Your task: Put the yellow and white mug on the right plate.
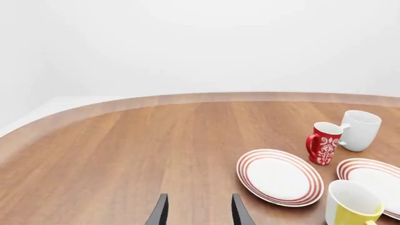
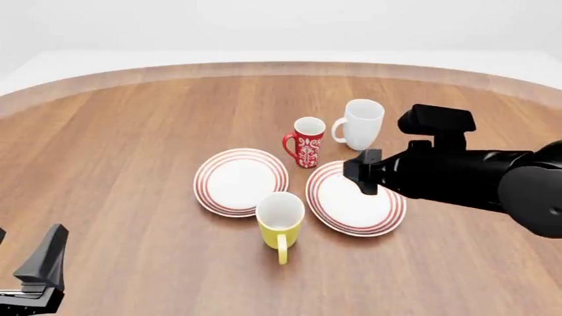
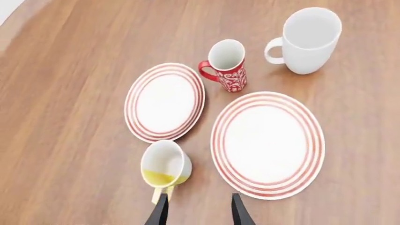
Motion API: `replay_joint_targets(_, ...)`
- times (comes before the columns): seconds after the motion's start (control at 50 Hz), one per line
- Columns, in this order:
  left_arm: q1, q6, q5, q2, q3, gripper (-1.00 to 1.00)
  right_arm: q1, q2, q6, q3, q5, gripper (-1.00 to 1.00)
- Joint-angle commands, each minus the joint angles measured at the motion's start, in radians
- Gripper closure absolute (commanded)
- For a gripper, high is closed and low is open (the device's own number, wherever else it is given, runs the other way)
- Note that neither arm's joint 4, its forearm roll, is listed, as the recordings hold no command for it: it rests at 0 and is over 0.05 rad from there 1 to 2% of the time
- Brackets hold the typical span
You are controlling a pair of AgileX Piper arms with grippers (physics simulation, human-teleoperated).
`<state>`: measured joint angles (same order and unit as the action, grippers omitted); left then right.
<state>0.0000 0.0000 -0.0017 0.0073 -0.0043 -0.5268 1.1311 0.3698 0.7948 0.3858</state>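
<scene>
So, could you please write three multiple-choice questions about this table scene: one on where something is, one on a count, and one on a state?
1. Where does the yellow and white mug stand?
A. on the right plate
B. on the table, in front of the gap between the two plates
C. behind the plain white mug

2. How many mugs are on the table?
A. two
B. three
C. four

3. What is the state of the right end effector?
A. open, holding nothing
B. shut on the yellow mug
C. shut on a plate

Answers:
1. B: the front view shows it on bare wood, nearer the arms than the left plate and the right plate.
2. B: yellow, the red patterned mug and the plain white mug.
3. A: the right wrist view shows its fingers apart with only table between them.
</scene>
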Motion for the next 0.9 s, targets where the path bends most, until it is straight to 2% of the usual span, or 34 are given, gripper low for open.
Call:
replay_joint_targets(0.02, 0.0, 0.0, 0.0, 0.0, 0.0, -1.0, -0.029, 0.018, 0.05, -0.044, -0.046, -1.0)
replay_joint_targets(0.36, 0.0, 0.0, 0.0, 0.0, 0.0, -1.0, -0.085, 0.086, 0.092, -0.068, -0.135, -1.0)
replay_joint_targets(0.62, 0.0, 0.0, 0.0, 0.0, 0.0, -1.0, -0.149, 0.128, 0.166, -0.114, -0.212, -1.0)
replay_joint_targets(0.9, 0.0, 0.0, 0.0, 0.0, 0.0, -1.0, -0.168, 0.162, 0.199, -0.117, -0.269, -1.0)
